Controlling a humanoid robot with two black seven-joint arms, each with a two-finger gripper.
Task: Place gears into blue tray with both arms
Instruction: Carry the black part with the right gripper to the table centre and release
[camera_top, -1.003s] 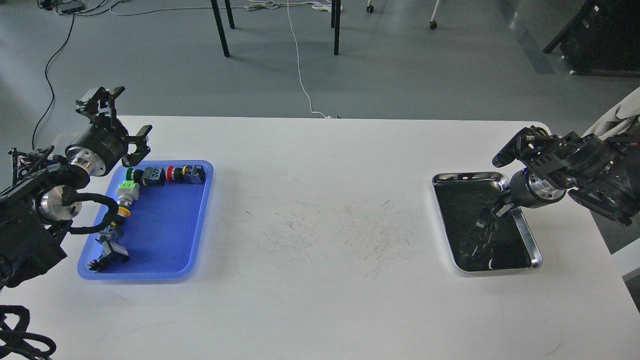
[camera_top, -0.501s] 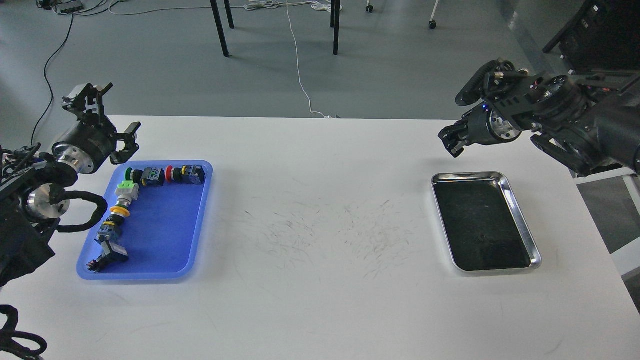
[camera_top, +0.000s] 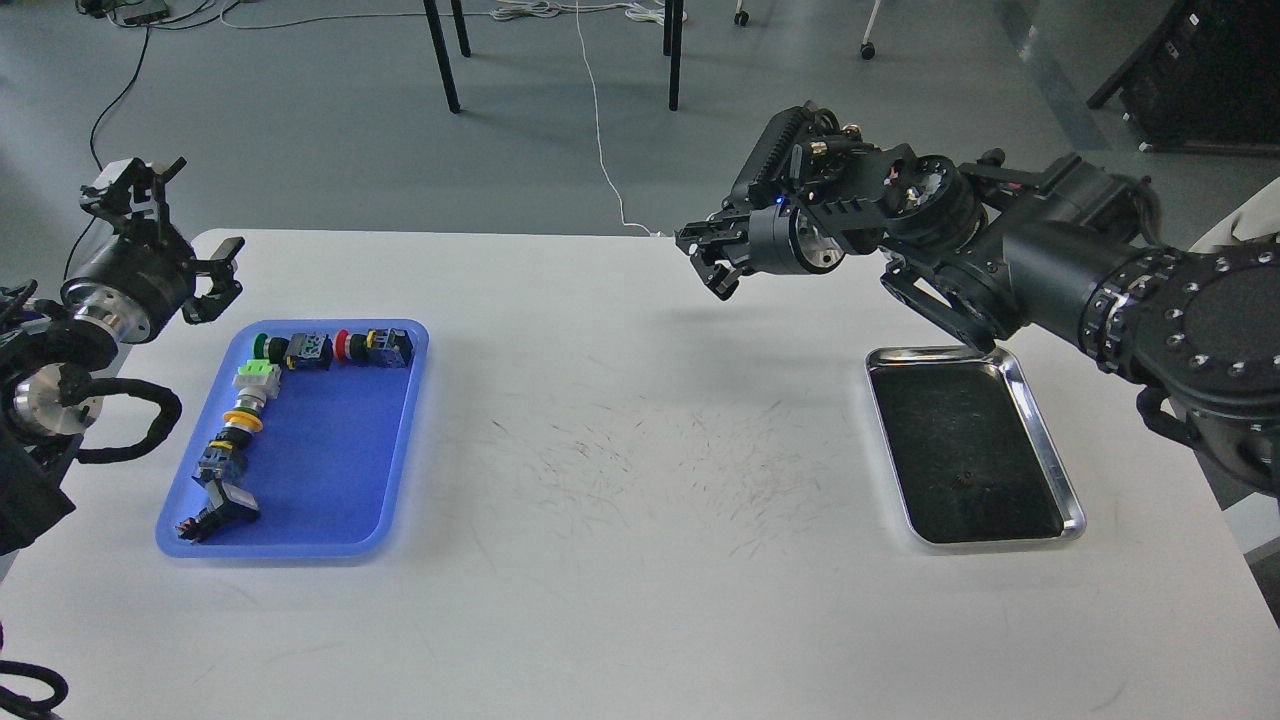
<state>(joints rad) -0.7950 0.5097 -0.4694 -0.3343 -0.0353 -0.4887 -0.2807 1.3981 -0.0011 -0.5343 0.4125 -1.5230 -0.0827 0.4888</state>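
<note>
A white table (camera_top: 640, 600), scuffed with fine dark marks around its middle, fills most of the scene. Over its far right part the right arm (camera_top: 1050, 270) reaches in, stretched leftward above the tabletop, well past the silver tray (camera_top: 1050, 440) that lies beneath its elbow. The left arm (camera_top: 60, 350) sits at the table's left edge, beside the blue tray (camera_top: 340, 470). That blue tray lies flat near the left side, and a bent row of push-button switches (camera_top: 300, 352) runs along its far rim and down its left side. The silver tray has a dark inside, with one tiny gear (camera_top: 966, 479) lying toward its near end. The right gripper (camera_top: 712, 262) hangs in the air above the far middle of the table; its fingers look drawn close together, but whether they pinch anything I cannot tell. The left gripper (camera_top: 165, 225) is raised off the far left corner with its fingers spread apart, holding nothing.
</note>
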